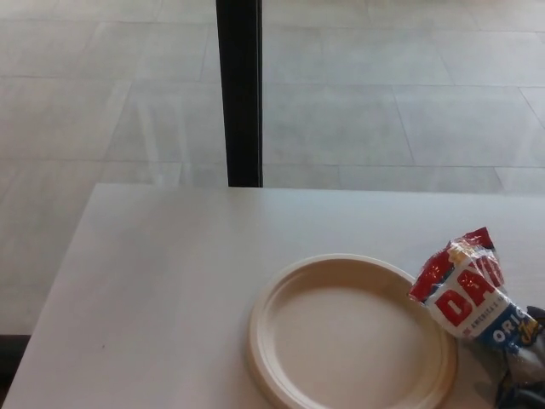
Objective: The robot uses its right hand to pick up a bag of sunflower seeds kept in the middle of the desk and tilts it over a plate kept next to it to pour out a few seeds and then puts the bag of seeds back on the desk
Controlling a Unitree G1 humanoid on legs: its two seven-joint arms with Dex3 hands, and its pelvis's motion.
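The red, white and blue bag of sunflower seeds (464, 290) hangs tilted at the right edge of the head view. Its crumpled top end reaches over the right rim of the beige plate (264, 341). My right hand (526, 362) shows only as a dark shape in the bottom right corner, shut on the bag's lower end. The plate lies on the white desk (170, 273), and I see no seeds on it. My left hand does not show.
A black pillar (240, 94) stands behind the desk's far edge, in front of a tiled floor. The desk's left edge runs diagonally down the picture's left side.
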